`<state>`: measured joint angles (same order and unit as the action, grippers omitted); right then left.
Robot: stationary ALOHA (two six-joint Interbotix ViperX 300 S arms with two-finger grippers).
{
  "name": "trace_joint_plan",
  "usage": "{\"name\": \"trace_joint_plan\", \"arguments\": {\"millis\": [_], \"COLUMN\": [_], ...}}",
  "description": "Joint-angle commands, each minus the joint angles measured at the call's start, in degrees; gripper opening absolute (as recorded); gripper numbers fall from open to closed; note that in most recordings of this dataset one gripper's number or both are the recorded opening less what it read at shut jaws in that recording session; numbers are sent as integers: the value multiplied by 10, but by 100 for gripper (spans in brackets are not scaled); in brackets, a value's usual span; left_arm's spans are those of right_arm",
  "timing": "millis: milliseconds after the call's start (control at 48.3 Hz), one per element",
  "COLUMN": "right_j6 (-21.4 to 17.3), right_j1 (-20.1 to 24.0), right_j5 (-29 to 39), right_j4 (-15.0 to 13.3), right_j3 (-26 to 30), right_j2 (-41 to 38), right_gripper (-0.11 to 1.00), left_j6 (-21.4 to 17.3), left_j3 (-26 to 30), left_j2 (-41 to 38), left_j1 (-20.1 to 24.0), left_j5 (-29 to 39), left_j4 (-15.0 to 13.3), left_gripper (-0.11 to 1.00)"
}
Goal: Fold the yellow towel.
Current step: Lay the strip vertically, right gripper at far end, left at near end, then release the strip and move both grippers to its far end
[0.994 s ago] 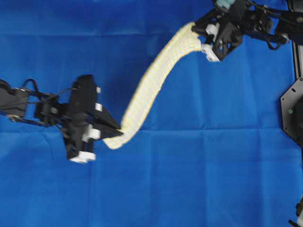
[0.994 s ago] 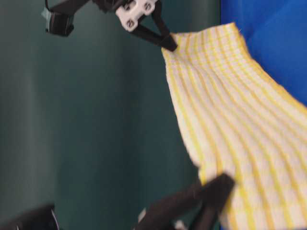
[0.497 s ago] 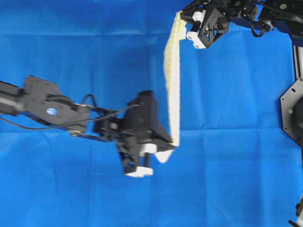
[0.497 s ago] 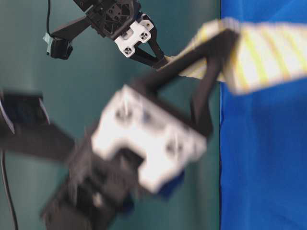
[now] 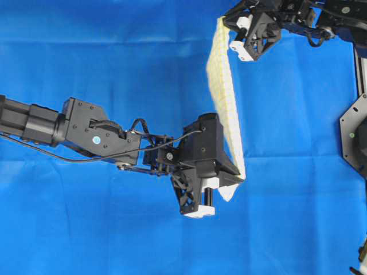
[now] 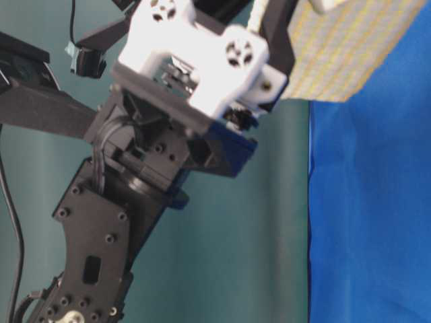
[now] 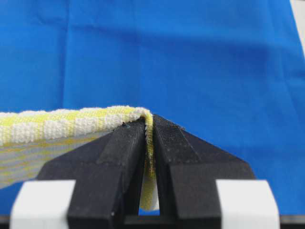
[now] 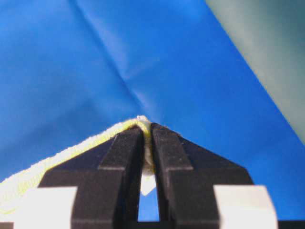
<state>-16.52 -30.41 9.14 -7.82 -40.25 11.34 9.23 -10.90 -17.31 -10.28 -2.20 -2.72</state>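
Observation:
The yellow towel [image 5: 221,86], white with fine yellow checks, hangs stretched in the air as a narrow band above the blue sheet. My right gripper [image 5: 225,22] is shut on its far end at the top of the overhead view. My left gripper [image 5: 238,179] is shut on its near end, right of centre. In the left wrist view the towel's edge [image 7: 71,124] runs off to the left from my left gripper [image 7: 148,121], pinched between the pads. The right wrist view shows a yellow hem [image 8: 71,152] clamped in my right gripper [image 8: 147,126]. At table level the towel [image 6: 343,54] spans the top right.
A plain blue sheet [image 5: 86,229] covers the table, with creases across it. My left arm [image 5: 86,134] reaches in from the left edge to the middle. A black mount [image 5: 355,132] sits at the right edge. A dark green wall [image 6: 256,222] stands behind.
My left gripper has carried its towel end from the left to right of centre. My right gripper shifted slightly toward the far edge. The towel went from a slanted sag to a nearly straight band.

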Motion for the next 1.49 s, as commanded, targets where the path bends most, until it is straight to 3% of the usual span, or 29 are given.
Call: {"name": "trace_joint_plan", "arguments": {"millis": [0, 269, 435, 580, 994, 1243, 1471], "right_j6": [1, 1, -1, -1, -4, -4, -5], "right_j1": [-28, -40, -40, -33, 14, 37, 40], "right_j5": [-5, -12, -19, -35, -46, -46, -47], "right_j4": [-4, -4, -4, -4, -4, -3, -2], "right_j3": [-2, -33, -33, -25, 69, 116, 134], "right_j2": [21, 42, 25, -5, -123, -167, -191], "right_gripper": [5, 5, 5, 5, 5, 5, 5], "left_j6": [-7, -29, -35, -33, -25, 8, 10], "left_j3": [21, 40, 13, -39, -163, -225, -236], "left_j2": [4, -29, -32, -25, 22, 49, 54], "left_j1": [-20, -19, -17, -18, -28, -28, -27], "left_j5": [-23, -43, -54, -118, -166, -178, -183], "left_j4": [3, 3, 3, -3, -13, -13, -13], "left_gripper": [3, 3, 3, 3, 3, 3, 3]}}
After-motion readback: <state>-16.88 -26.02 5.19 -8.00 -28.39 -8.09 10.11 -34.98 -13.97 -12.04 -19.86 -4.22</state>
